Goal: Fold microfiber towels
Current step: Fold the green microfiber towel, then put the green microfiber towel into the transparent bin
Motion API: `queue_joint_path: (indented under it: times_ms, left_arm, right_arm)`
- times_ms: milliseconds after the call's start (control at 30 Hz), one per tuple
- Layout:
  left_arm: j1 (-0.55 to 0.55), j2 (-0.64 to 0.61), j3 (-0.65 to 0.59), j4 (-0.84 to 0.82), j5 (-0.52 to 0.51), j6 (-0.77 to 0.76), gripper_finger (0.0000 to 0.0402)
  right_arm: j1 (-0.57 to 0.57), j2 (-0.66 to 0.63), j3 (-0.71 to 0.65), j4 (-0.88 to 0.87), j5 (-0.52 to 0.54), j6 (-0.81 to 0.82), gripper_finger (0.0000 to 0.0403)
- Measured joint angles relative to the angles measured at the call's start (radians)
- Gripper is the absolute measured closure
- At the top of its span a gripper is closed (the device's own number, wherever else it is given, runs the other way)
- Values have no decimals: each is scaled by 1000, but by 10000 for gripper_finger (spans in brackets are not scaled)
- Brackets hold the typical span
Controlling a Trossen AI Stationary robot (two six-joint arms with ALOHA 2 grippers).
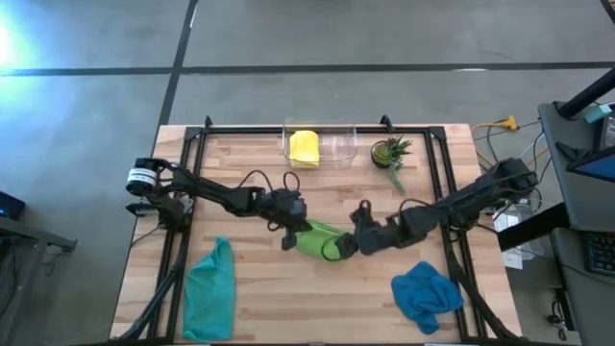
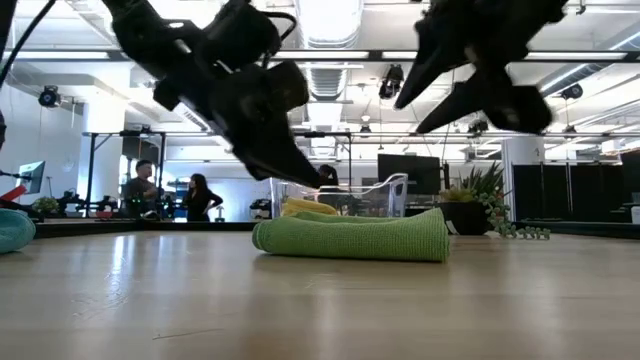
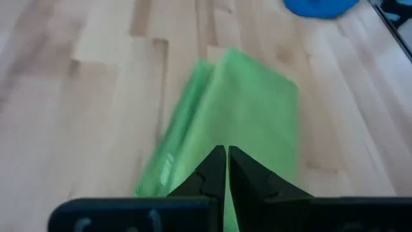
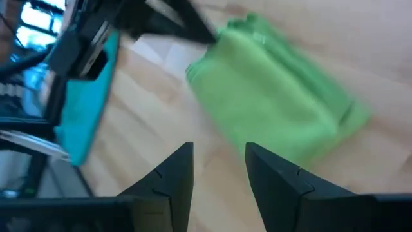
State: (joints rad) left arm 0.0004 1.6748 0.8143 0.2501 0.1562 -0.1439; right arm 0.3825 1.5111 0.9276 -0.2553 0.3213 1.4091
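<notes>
The lime green towel (image 1: 322,240) lies folded near the middle of the counter (image 1: 259,279). The left end effector (image 3: 226,169), fingers pressed together and holding nothing, sits at the towel's edge. The right end effector (image 4: 219,169) hovers beside the towel, fingers spread.

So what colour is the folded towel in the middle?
Lime green towel, clearest in the low view.

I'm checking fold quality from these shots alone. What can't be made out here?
- Lime green towel, high view: its ends are covered by the left gripper and right gripper.
- Yellow towel, low view: mostly hidden behind the green one.
- Teal towel, low view: cut off by the edge.
</notes>
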Motion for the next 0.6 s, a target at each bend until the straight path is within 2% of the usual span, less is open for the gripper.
queue_joint_path:
  times_ms: [167,267,400,500,600]
  left_arm:
    - [47,98,94,-45,0,2,398]
    - [70,177,167,-88,0,3,398]
    - [81,265,263,-235,0,30,398]
    - [81,293,315,-329,-2,52,398]
    - [78,294,316,-362,-2,54,398]
  right_arm:
    - [98,16,0,30,18,238,266]
    - [127,52,0,66,12,278,266]
    - [128,124,27,73,-7,324,266]
    - [114,185,57,77,-46,319,266]
    - [99,242,69,73,-97,319,266]
